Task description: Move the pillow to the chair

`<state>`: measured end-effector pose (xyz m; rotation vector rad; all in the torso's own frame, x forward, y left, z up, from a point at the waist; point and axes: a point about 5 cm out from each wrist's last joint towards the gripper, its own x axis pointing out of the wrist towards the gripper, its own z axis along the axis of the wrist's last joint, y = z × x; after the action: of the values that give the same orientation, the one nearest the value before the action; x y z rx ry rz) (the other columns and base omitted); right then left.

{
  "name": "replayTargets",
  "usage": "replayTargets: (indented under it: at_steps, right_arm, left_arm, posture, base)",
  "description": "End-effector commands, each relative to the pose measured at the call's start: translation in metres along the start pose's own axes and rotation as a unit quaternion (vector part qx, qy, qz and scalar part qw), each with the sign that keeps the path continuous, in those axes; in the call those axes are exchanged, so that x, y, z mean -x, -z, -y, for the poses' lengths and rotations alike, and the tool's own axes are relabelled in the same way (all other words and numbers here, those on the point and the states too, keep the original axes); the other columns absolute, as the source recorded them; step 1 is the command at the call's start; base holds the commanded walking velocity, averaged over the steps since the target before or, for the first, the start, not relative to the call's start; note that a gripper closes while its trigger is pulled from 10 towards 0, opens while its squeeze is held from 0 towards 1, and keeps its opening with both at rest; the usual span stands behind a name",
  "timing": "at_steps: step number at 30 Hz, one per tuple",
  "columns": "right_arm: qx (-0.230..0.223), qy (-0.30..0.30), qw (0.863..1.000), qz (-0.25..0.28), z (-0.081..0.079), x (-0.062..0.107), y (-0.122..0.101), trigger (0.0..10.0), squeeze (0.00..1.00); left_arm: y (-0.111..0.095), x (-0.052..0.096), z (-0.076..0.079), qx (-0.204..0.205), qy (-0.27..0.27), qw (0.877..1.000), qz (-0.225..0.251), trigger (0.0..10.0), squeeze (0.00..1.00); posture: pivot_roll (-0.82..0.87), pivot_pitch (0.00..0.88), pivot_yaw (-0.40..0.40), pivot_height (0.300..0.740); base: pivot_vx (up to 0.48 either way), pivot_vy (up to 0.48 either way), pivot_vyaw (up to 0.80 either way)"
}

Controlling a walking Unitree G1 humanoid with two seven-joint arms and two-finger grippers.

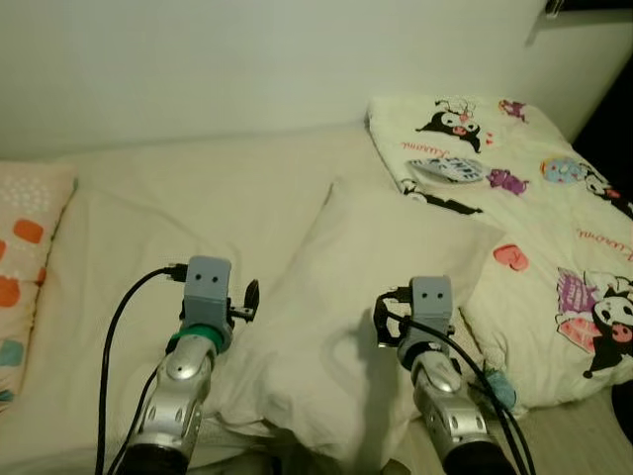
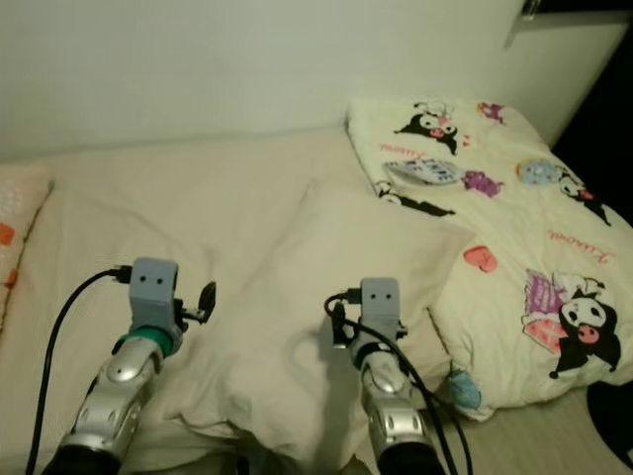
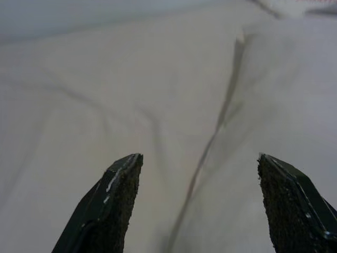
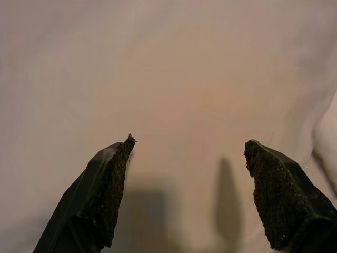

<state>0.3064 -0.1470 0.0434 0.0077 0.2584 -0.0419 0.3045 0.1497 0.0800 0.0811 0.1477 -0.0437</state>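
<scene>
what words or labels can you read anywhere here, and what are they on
Red script beside the cartoon figures on the printed blanket: several short words, too small and blurred to read.
Plain pillow: no text.
Patterned cushion at the left edge: coloured shapes, no letters.
Left gripper and right gripper, both open near the pillow: no readable markings on the fingers.

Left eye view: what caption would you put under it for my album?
Both open end effectors, left and right, poised over the cream pillow on the bed.

dim warm light, soft focus, dark right corners.
</scene>
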Motion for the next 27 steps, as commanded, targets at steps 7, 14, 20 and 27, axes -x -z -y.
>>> replayTargets:
  at_steps: [7, 14, 20, 27]
  right_arm:
    - [0.003, -0.004, 1.0, -0.013, -0.001, 0.003, 0.007, 10.0, 0.0]
    - [0.004, -0.008, 1.0, -0.014, -0.001, 0.004, 0.008, 10.0, 0.0]
    - [0.006, -0.014, 1.0, -0.014, -0.002, 0.002, 0.006, 10.0, 0.0]
    - [-0.022, -0.019, 0.999, -0.015, -0.004, -0.001, 0.003, 10.0, 0.0]
  left_arm:
    - [0.006, 0.004, -0.001, -0.005, -0.004, 1.0, -0.011, 10.0, 0.0]
    - [0.006, 0.004, 0.0, -0.004, -0.004, 1.0, -0.012, 10.0, 0.0]
    - [0.007, 0.006, 0.0, -0.001, -0.007, 1.0, -0.013, 10.0, 0.0]
    - [0.01, 0.004, -0.014, 0.011, -0.028, 0.999, -0.014, 10.0, 0.0]
  posture:
    - [0.1, 0.024, 0.064, 0.612]
    - [0.09, 0.028, 0.061, 0.612]
    - [0.1, 0.031, 0.054, 0.612]
    - [0.08, 0.035, 0.042, 0.612]
  base:
    - [0.0, 0.0, 0.0]
    - [0.0, 0.0, 0.0]
    - [0.0, 0.0, 0.0]
    - [0.0, 0.0, 0.0]
